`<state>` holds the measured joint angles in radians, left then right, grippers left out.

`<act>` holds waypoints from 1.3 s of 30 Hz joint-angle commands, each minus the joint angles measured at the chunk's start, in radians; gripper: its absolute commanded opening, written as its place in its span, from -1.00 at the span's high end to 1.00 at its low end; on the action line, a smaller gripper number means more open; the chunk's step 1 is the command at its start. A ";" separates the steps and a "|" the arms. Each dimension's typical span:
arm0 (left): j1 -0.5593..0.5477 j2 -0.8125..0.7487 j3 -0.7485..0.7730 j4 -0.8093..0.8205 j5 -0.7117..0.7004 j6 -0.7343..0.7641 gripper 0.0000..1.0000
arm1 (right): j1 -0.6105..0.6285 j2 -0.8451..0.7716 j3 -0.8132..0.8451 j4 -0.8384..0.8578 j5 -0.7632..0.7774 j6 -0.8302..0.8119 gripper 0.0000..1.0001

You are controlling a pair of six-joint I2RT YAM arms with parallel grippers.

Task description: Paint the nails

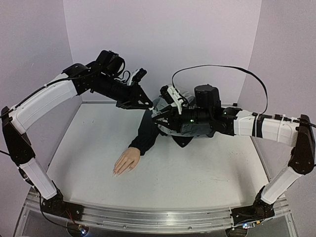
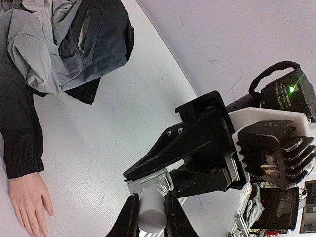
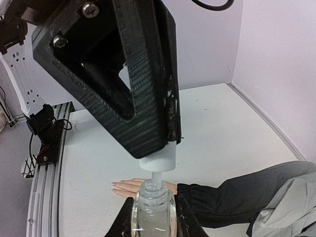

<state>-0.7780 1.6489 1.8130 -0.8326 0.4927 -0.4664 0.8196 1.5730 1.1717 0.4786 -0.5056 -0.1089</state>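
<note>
The nails (image 1: 115, 173) lie at the tips of the mannequin hand (image 1: 127, 161), flat on the table (image 1: 207, 173). Beyond the hand, above its dark sleeve (image 1: 147, 134), the right gripper (image 3: 153, 217) is clamped on a clear bottle (image 3: 154, 200). The left gripper (image 2: 150, 222) pinches the white cap (image 2: 150, 207) just over the bottle.

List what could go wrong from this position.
1. The white cap in the left fingers is lifted off the clear bottle held by the right fingers, with its stem at the neck. A tilt could spill polish onto the dark sleeve.
2. The mannequin hand lies a little way off, so the brush may drip on the way.
3. The nails are tiny, so polish could smear onto the skin.
</note>
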 commanded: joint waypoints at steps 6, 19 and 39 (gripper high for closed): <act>0.014 -0.079 0.014 0.003 -0.065 0.027 1.00 | 0.002 -0.026 0.012 0.062 -0.014 -0.009 1.00; 0.028 -0.186 -0.098 0.002 -0.159 -0.008 1.00 | 0.003 -0.161 -0.118 0.122 0.114 0.022 1.00; 0.028 -0.589 -0.865 0.151 -0.461 -0.309 0.98 | 0.002 -0.491 -0.390 0.206 0.429 0.041 1.00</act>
<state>-0.7513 1.1084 1.0275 -0.7799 0.1150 -0.6842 0.8196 1.1130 0.7818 0.5938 -0.1482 -0.0460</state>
